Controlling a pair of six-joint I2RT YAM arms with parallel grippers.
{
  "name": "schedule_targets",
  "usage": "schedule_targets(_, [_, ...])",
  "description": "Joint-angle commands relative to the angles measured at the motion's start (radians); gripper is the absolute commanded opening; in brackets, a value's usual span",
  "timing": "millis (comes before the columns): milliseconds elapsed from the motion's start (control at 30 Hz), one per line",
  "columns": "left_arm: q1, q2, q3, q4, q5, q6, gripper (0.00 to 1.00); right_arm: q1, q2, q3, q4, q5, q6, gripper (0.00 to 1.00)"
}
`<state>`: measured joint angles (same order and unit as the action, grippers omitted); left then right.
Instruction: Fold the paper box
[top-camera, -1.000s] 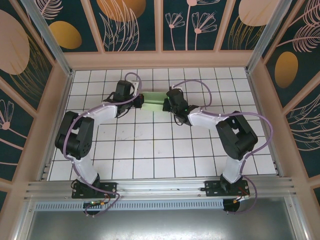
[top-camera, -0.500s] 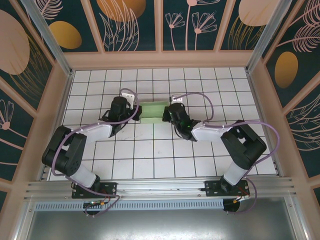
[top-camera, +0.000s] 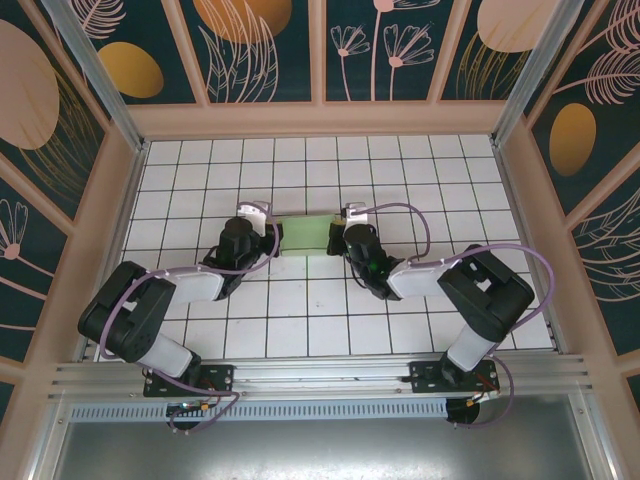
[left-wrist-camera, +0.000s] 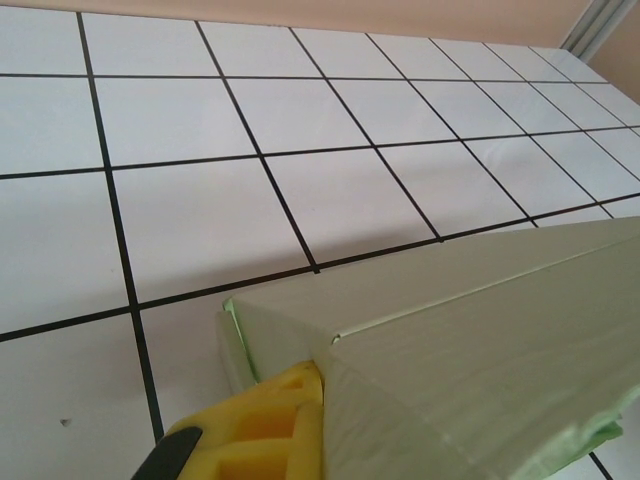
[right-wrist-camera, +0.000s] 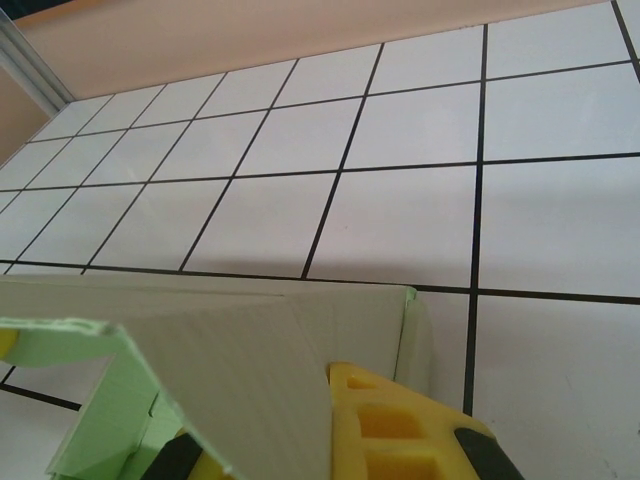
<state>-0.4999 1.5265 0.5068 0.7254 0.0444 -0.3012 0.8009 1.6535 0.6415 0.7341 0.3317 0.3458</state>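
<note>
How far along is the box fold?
Done: the paper box already reads as a folded-up shape with creased walls, not a flat cut-out. In hand: the left gripper and right gripper each appear clamped on one end of it. Left: in the right wrist view a flap hangs loose, so the closing looks unfinished.

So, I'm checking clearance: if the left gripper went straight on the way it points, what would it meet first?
The paper box: its left end already sits at the left gripper. Beyond the box, probably the right gripper, though depth is unclear.
</note>
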Motion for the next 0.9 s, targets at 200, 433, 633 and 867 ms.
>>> schedule_targets(200, [-0.021, 0.028, -0.034, 0.207, 0.000, -0.016, 0.00, 0.003, 0.060, -0.045, 0.064, 0.029, 0.001, 0.00])
schedule_targets(433, [-0.038, 0.045, -0.039, 0.227, -0.025, 0.010, 0.00, 0.004, 0.098, -0.055, 0.105, 0.020, 0.004, 0.00])
schedule_targets(633, [-0.043, 0.056, -0.054, 0.248, -0.041, 0.036, 0.00, 0.007, 0.093, -0.063, 0.112, 0.024, -0.006, 0.06])
schedule_targets(867, [-0.045, 0.073, -0.063, 0.252, -0.047, 0.071, 0.00, 0.006, 0.071, -0.066, 0.110, 0.019, -0.008, 0.17])
